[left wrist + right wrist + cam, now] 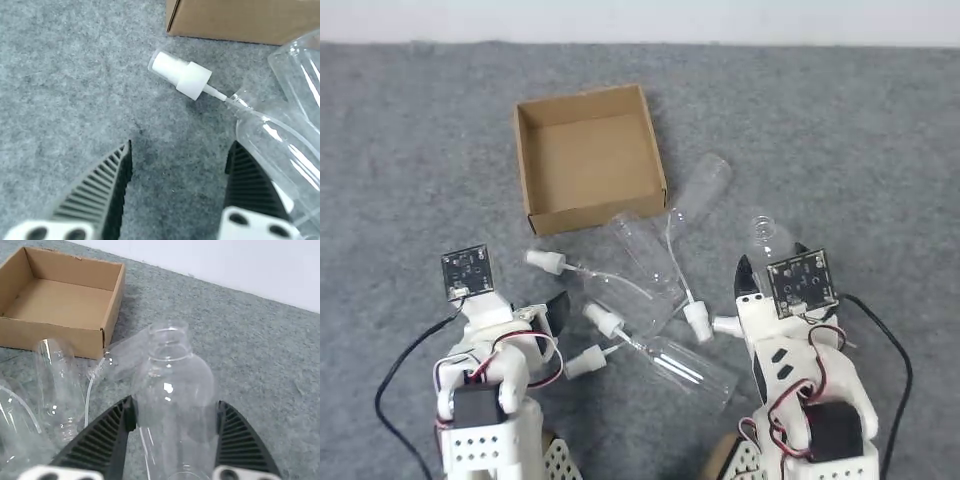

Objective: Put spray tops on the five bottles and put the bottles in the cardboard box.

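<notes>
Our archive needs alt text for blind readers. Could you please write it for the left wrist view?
The open left gripper hovers over grey carpet, its two black ribbed fingers apart with nothing between them. Just ahead lies a white plastic spray top with a thin tube, beside clear plastic bottles and the corner of a brown cardboard box.

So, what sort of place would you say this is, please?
Probably a robot lab bench: two arms on grey felt, a bare white wall, and clear bottles by a cardboard box.
</notes>
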Available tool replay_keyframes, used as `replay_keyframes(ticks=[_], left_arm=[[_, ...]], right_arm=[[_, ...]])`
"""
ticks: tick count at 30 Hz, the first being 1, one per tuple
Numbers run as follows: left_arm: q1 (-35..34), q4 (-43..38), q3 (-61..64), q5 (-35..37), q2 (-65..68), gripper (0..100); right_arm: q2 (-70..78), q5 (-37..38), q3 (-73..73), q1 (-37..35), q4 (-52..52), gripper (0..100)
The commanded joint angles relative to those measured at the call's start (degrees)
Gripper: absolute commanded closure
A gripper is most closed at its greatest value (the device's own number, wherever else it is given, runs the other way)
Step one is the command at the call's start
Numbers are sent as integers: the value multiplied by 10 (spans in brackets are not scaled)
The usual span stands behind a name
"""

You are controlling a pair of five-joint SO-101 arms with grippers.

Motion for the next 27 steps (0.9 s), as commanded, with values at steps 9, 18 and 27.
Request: replay_keyframes(ticks=[9, 18, 27], left_arm=[[0, -4, -7, -20, -11, 715], [-2, -90, -57, -66, -11, 716], [2, -37, -143, -64, -10, 717]], right_arm=[[-13, -6, 3, 1, -21, 830], [-13, -6, 9, 1, -25, 830], [-13, -4, 9, 1, -25, 830]])
